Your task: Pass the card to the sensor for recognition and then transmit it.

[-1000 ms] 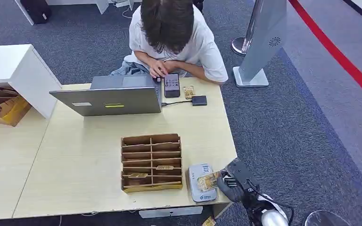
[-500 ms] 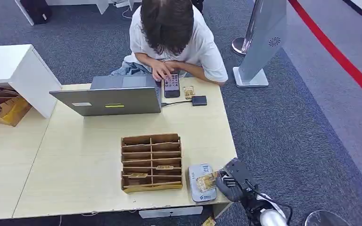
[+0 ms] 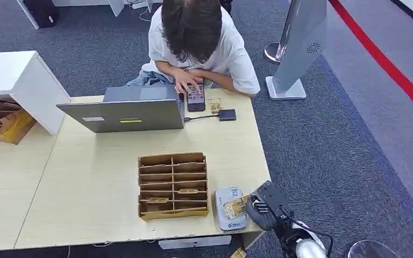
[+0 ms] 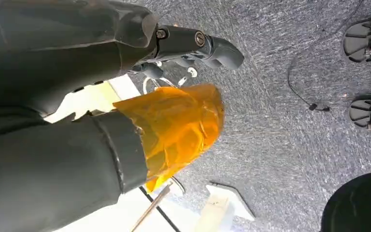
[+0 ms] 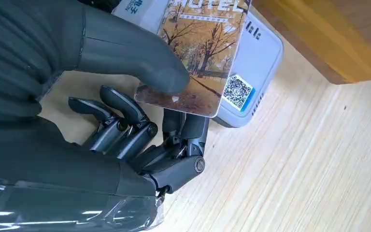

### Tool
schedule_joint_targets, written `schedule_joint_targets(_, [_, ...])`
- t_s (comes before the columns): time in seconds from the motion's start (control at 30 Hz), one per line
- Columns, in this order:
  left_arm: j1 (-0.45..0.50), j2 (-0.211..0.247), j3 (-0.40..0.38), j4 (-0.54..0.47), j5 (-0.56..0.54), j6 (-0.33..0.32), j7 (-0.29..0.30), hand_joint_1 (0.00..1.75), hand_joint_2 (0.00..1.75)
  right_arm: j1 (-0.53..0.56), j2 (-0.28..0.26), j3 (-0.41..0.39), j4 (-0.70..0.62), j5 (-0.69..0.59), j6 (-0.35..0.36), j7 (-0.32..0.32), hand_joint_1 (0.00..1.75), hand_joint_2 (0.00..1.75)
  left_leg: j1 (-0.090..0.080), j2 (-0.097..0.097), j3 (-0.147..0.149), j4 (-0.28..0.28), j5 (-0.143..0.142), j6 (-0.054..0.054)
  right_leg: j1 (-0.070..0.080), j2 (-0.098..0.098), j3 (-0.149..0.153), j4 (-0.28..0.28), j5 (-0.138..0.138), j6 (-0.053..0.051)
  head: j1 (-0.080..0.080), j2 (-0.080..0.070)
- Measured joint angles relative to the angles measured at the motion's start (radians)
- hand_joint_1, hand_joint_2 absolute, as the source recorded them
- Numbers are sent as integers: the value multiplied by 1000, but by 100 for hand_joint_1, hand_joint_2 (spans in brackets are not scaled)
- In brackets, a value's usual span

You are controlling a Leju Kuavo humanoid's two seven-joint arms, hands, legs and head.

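My right hand (image 5: 125, 96) pinches the card (image 5: 200, 58) between thumb and fingers, thumb pressed flat on its lower corner, the other fingers curled beneath. Card face: autumn trees in orange and brown, pale lettering along one edge, cut off by the frame so I cannot read it whole. The card lies flat over the sensor (image 5: 251, 72), a pale grey rounded box with a QR sticker showing just past the card's edge; whether card and sensor touch I cannot tell. In the head view my right hand (image 3: 262, 207) sits at the table's (image 3: 86, 188) near right corner, card (image 3: 235, 206) over the sensor (image 3: 229, 209). At 9 o'clock of the sensor, just beside it, stands a wooden slotted organizer (image 3: 172, 184). At 12 o'clock, across the table, a person (image 3: 199, 43) leans over a phone (image 3: 196, 97) beside a laptop (image 3: 126, 110). My left hand (image 4: 101, 87) hangs over carpet; an orange film covers part of it and the fingers show past it, open.
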Motion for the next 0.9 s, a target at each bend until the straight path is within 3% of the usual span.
schedule_joint_targets(0.6, [15,-3,77,0,-44,0,-21,0,0,-4,0,47,-68,99,-98,-109,175,175,0,0,-1,0,0,0,0,0,0,0,0,0,0,0])
schedule_joint_targets(0.9, [21,-6,96,0,-47,0,-22,0,0,-3,0,51,-119,108,-105,-118,175,175,0,0,-1,0,0,0,0,0,0,0,0,0,0,0])
